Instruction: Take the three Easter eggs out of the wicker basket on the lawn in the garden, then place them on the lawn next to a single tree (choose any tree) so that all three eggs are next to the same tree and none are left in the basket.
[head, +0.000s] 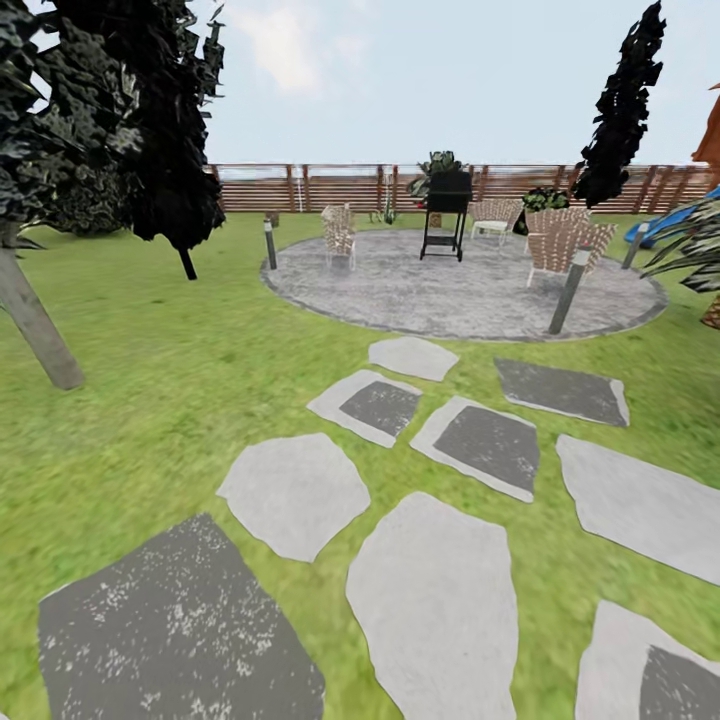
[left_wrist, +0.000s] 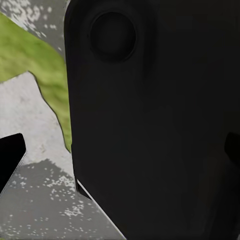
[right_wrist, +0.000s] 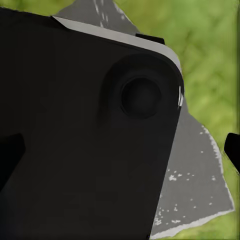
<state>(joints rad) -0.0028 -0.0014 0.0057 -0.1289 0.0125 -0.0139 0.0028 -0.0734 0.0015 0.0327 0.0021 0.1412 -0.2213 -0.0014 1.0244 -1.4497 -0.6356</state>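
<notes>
So, scene: I look over the lawn (head: 150, 400), stepping stones (head: 295, 500) leading to the grey patio (head: 470, 290) with wicker chairs (head: 340, 235), a grill (head: 447, 215) and the fence (head: 300, 187).
Task things: I cannot find the basket or eggs here; I judge I must drive and search.
Tree: dark trunk (head: 35, 320) stands ahead to my left.
Jaws: both wrist views are blocked by a dark body; opening I cannot tell.
</notes>
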